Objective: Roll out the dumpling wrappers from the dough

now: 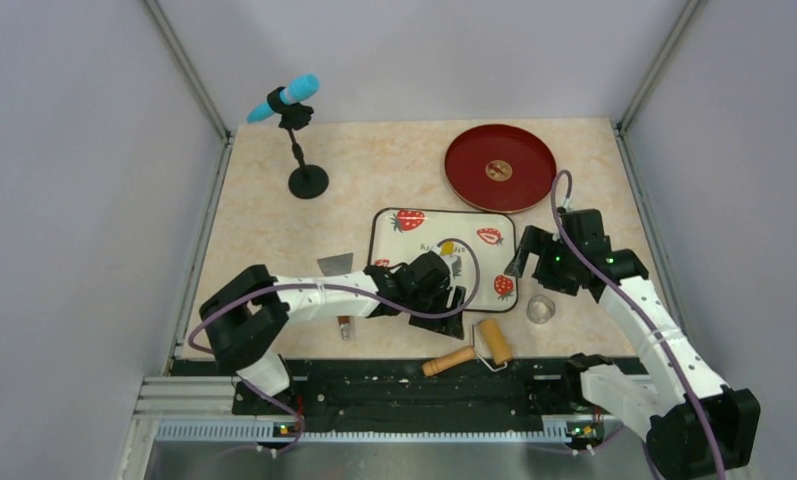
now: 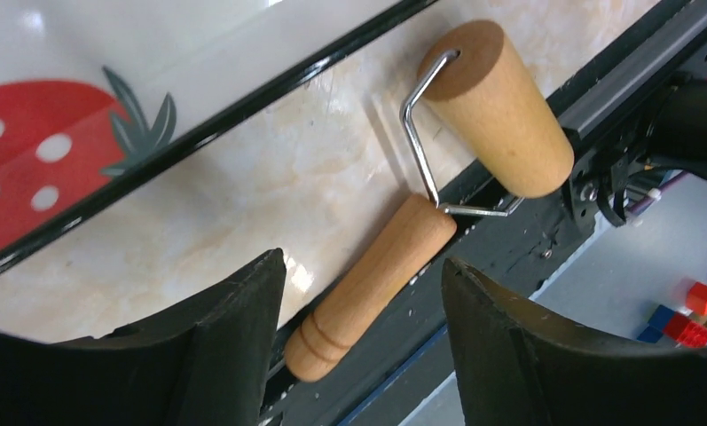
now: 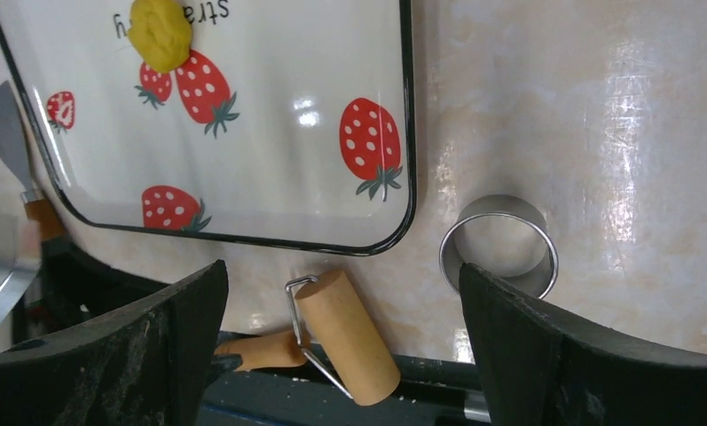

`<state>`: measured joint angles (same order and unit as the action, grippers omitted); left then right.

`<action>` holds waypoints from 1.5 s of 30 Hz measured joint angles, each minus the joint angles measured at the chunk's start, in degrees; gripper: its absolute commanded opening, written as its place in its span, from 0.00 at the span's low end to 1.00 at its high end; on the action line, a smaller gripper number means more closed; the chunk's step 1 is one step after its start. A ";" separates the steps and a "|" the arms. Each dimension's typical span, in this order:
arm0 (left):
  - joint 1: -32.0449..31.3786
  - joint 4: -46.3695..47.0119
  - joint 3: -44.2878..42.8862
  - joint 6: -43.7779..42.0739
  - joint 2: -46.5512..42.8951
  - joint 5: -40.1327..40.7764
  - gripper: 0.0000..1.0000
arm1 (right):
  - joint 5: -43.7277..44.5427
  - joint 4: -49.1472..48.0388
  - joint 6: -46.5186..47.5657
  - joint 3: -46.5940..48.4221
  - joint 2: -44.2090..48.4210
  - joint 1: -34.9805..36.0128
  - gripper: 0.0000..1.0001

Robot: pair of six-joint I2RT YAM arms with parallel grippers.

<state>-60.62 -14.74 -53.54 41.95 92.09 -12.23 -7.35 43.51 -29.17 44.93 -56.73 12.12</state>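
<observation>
The dough [image 1: 447,247] is a small bright yellow lump on the strawberry-print tray [image 1: 414,240]; it also shows in the right wrist view [image 3: 160,34]. No flat round dumpling wrappers are in view. The wooden roller [image 1: 474,350] lies at the table's near edge, partly on the black rail. My left gripper [image 1: 452,318] is open and hovers above the roller's handle [image 2: 367,288] with its jaws on either side and apart from it. My right gripper [image 1: 520,264] is open and empty, above the tray's right edge. Between its fingers I see the roller [image 3: 345,337] and the metal ring [image 3: 498,244].
A small metal ring [image 1: 540,308] stands right of the tray's front corner. A red plate [image 1: 501,167] sits at the back right. A blue microphone on a black stand [image 1: 299,140] is at the back left. A metal scraper [image 1: 336,265] lies left of the tray.
</observation>
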 measured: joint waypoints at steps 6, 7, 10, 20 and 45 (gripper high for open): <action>0.28 5.70 -0.94 3.23 5.95 -2.69 0.62 | -1.81 2.25 -0.96 -0.11 5.27 -0.02 0.99; 0.28 6.82 -0.94 3.89 6.99 -3.52 0.60 | -1.99 2.38 -1.03 -0.37 5.60 -0.02 0.99; 0.33 9.18 -1.14 5.20 9.18 -5.40 0.56 | -2.51 3.13 -1.14 -1.44 5.97 -0.02 0.99; 0.33 12.04 -5.09 6.84 14.99 -8.31 0.28 | -3.34 4.11 -1.90 -1.81 6.10 -0.02 0.99; 6.56 24.96 0.87 17.46 5.25 -10.67 0.00 | -3.69 5.81 -1.27 5.25 6.80 -0.02 0.99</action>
<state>-54.06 10.22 -52.66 59.42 97.34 -22.90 -11.05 49.32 -30.44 50.17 -49.93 12.10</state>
